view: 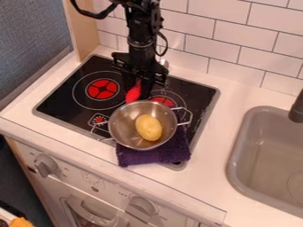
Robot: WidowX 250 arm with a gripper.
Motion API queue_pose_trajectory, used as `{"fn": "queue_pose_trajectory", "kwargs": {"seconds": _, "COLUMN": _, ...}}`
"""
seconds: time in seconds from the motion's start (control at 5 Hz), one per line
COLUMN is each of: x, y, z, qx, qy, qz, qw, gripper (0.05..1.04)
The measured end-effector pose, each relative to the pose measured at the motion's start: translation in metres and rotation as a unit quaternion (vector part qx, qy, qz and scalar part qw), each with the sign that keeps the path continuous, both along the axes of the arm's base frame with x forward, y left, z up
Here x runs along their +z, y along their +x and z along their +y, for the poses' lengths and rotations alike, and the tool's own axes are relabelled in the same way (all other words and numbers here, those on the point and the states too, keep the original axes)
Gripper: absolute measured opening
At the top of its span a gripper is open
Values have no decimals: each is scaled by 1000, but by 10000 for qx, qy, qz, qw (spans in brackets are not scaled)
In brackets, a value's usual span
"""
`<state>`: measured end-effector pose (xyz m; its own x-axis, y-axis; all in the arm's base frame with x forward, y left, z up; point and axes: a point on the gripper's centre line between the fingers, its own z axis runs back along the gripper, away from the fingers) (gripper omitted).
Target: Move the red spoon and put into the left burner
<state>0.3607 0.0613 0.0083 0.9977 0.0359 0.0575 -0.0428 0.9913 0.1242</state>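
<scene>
The left burner lies left of and behind the pot; the red spoon, just behind it, should be light, stiff, perhaps slick, best pinched mid-length; the gripper hangs behind it too, partly open.

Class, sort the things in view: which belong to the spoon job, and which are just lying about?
Belong: red spoon, left burner, black gripper at the spoon.

Lying about: metal pot, yellow potato-like thing inside it, purple cloth partly under the pot.

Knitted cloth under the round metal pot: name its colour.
The cloth is purple; camera view shows it.
</scene>
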Motion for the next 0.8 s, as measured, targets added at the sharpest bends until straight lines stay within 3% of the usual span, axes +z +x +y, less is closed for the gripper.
{"fn": "queue_pose_trajectory", "kwargs": {"seconds": 0.4, "x": 11, "y": -16, "z": 0, "qx": -110, "qy": -78, "qz": 34, "qw": 9999, "gripper": 419}}
{"fn": "queue_pose_trajectory", "kwargs": {"seconds": 0.8, "x": 56, "y": -37, "z": 7, "qx": -171, "qy": -225, "qz": -456, "qw": 9986, "gripper": 419}}
